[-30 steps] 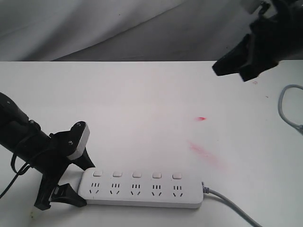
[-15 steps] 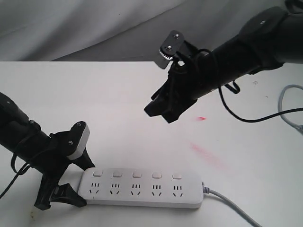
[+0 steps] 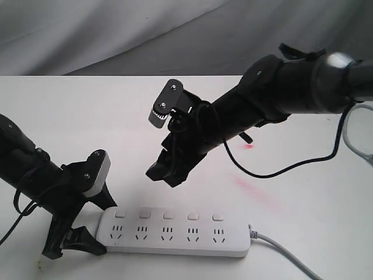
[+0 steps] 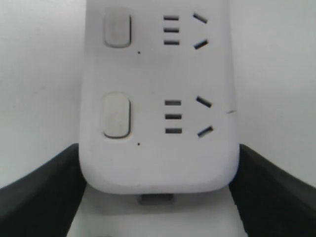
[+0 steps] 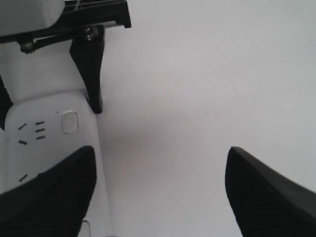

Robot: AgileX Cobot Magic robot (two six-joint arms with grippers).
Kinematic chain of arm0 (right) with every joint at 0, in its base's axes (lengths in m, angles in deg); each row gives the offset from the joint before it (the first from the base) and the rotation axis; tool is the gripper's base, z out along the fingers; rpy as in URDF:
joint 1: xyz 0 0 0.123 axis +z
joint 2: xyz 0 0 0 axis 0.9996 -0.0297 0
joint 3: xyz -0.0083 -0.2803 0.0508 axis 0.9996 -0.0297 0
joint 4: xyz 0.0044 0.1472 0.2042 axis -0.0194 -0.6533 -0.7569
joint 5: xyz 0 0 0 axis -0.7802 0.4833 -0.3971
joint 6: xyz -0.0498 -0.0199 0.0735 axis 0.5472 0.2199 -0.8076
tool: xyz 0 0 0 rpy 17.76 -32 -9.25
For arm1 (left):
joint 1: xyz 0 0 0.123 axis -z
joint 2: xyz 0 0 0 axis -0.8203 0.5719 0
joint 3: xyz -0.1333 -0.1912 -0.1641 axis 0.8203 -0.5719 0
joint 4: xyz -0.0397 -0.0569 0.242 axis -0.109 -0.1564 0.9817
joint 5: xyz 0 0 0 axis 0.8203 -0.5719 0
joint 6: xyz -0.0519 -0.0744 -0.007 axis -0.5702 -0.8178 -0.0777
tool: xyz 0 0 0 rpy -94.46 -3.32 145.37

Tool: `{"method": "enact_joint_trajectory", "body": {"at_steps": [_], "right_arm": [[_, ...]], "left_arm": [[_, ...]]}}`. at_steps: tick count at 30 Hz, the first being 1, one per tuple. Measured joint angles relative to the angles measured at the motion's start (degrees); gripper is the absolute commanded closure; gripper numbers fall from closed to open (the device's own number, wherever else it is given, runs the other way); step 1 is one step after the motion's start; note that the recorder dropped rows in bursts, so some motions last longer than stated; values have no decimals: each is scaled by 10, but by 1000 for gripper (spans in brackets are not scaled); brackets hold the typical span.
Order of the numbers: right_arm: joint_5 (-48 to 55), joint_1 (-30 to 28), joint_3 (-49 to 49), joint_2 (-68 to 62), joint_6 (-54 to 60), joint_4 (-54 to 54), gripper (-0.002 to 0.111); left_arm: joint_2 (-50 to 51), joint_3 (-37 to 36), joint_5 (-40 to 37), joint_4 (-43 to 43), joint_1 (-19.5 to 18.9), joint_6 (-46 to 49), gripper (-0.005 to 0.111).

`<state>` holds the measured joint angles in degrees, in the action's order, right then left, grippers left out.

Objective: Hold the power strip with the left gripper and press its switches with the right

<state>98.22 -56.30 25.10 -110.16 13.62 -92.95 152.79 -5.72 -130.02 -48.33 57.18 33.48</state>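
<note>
**Colours: white strip on white surface, black arms**

- power strip: plain white body. Socket slots are dark grey, the same slot pattern repeated five times.
- switches: off-white, a touch greyer than the body, with a tiny dark dot beside each in the left wrist view.
- cord: light grey.
- surface: white, with a faint pink-red smear and a small brighter red spot.
- left gripper: matte black, with a white-grey wrist block.
- right gripper: black, glossy at the thick joint. It carries a grey-white block and a black cable.
- backdrop cloth: plain grey, no print.
- cable loop at the edge: grey.
</note>
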Motion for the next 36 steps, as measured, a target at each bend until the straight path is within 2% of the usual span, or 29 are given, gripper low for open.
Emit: {"method": "enact_joint_trajectory", "body": {"at_steps": [10,18,36], "right_arm": [[-16,45,1,-48,124,-108,43],[-8,68,66,-94,129,-131,43],[7,68,66,-119,126,-102,43]], "left_arm": [[0,0,0,0,0,0,44],[0,0,0,0,0,0,44],[0,0,1,0,0,0,44]]}}
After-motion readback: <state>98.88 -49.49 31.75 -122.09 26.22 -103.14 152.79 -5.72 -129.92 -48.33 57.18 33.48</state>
